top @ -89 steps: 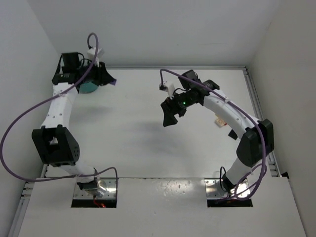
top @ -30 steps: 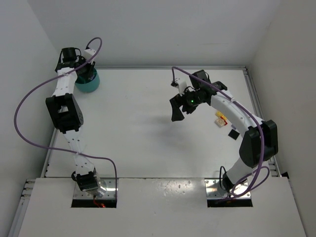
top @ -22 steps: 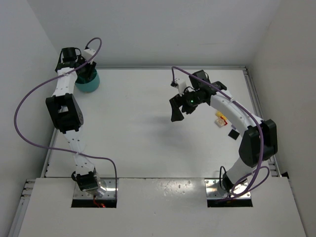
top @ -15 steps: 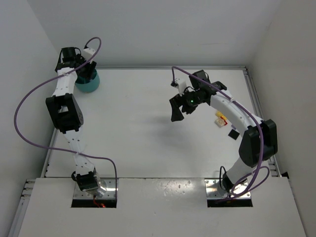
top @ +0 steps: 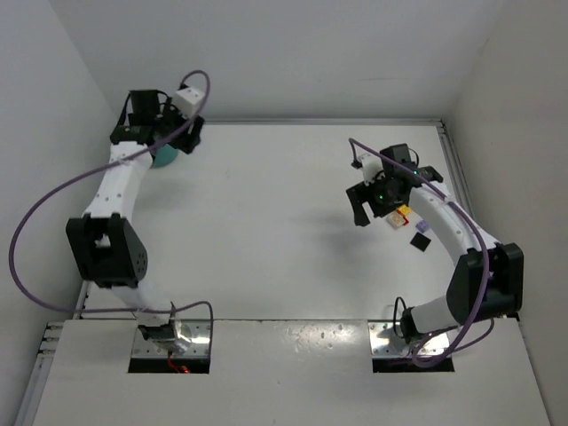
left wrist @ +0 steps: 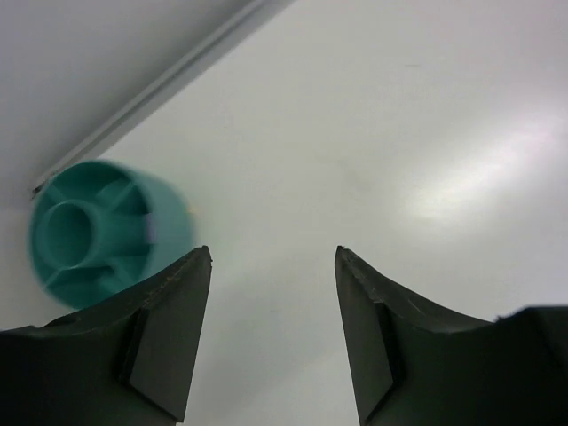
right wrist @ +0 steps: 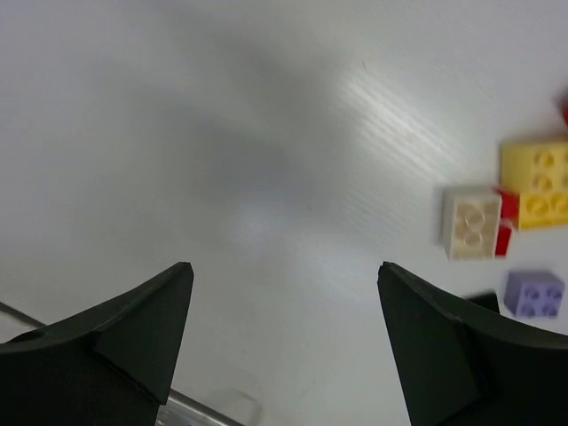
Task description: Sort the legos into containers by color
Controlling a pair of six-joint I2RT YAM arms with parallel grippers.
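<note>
The teal bowl, a round container with curved inner dividers, stands at the far left corner of the table and shows blurred in the left wrist view; no brick is visible in it. From above only part of the bowl peeks out under the left arm. My left gripper hangs open and empty just right of it. A small cluster of legos lies at the right: a yellow brick, a cream brick, a red piece and a lilac brick. My right gripper is open and empty, just left of the cluster.
A black piece lies just near of the cluster. White walls close in the table on the left, back and right. A metal rail runs along the right edge. Purple cables loop off both arms.
The left gripper has come off the bowl and swung right, with jaws wider than a second ago. The right arm has moved right toward the brick cluster, its jaws slightly narrower.
</note>
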